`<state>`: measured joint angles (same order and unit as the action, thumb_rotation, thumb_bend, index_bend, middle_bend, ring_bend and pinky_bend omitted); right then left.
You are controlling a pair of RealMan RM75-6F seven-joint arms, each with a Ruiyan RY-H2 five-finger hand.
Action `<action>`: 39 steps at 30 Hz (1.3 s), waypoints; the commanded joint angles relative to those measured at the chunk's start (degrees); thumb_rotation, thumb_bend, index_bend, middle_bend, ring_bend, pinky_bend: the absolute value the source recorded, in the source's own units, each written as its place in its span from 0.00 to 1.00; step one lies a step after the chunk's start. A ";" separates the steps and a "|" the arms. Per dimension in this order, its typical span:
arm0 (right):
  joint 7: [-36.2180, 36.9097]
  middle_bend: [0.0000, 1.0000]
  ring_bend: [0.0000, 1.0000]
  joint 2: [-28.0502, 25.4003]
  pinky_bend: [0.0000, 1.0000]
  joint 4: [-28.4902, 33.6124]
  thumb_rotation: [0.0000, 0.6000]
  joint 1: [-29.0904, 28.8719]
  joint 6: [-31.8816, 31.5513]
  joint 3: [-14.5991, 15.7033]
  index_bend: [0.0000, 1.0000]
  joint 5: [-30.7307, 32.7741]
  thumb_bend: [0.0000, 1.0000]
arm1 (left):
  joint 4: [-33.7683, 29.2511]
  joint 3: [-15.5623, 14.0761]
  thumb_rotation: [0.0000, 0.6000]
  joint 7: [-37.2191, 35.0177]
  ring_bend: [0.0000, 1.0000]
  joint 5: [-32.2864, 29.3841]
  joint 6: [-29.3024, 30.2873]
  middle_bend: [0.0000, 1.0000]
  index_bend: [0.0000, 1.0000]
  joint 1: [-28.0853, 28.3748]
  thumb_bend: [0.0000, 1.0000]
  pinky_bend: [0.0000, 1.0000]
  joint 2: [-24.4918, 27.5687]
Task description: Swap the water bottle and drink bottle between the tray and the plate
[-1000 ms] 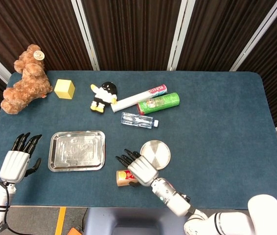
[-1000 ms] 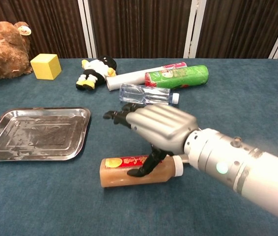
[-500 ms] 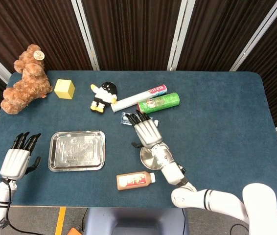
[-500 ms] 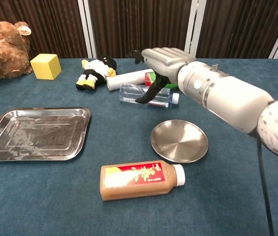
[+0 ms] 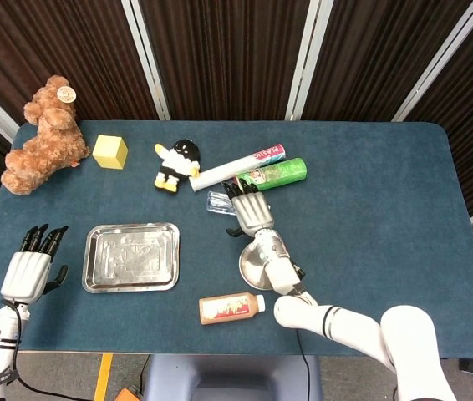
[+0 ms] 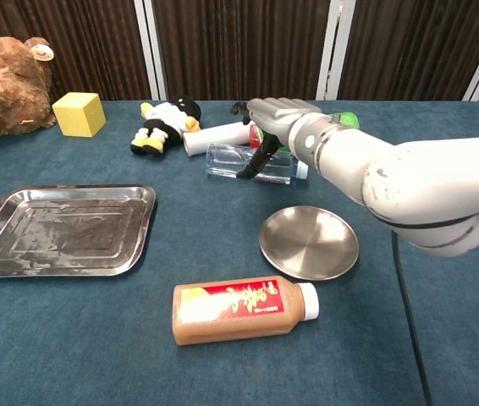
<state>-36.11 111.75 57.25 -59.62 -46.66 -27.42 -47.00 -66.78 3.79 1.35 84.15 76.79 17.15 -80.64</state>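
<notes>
Water bottle (image 5: 224, 203), clear, lies on its side at frame centre in the head view, just below the white tube (image 5: 236, 167) and the green can (image 5: 272, 175). The right hand (image 5: 251, 212) covers its cap end, fingers spread toward the top of the frame; whether they touch the bottle cannot be told from above. A second ago this hand was over the drink bottle (image 5: 231, 307), which now lies free near the lower edge, just below the round plate (image 5: 251, 265). Both the plate and the tray (image 5: 131, 257) at centre left carry nothing. The left hand (image 5: 27, 271) hangs at the lower left, past the tray, fingers extended and holding nothing, as in the earlier frames. Open blue tabletop (image 5: 370, 217) fills the right half of the frame.

In the chest view, the right hand (image 6: 275, 114) sits at upper centre, its dark thumb reaching down onto the water bottle (image 6: 244, 162), the remaining fingers arched above it, not closed. The drink bottle (image 6: 238, 309) lies at lower centre, cap pointing right, apart from the plate (image 6: 309, 243) above it. The tray (image 6: 62, 230) sits at the left edge. Bare cloth separates tray, plate and bottles. The teddy bear (image 6: 4, 86), yellow block (image 6: 79, 113) and penguin toy (image 6: 163, 121) line the upper left.
</notes>
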 commanded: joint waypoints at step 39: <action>13.93 0.63 0.69 16.52 0.95 -33.94 1.00 -13.04 8.94 -0.53 0.62 -3.46 0.30 | 1.58 0.83 1.00 -0.50 0.02 -2.42 -2.56 0.13 0.00 0.41 0.43 0.08 0.09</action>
<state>-22.08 128.18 23.40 -72.66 -37.64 -27.98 -50.38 -65.19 4.61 0.83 81.75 74.23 17.57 -80.57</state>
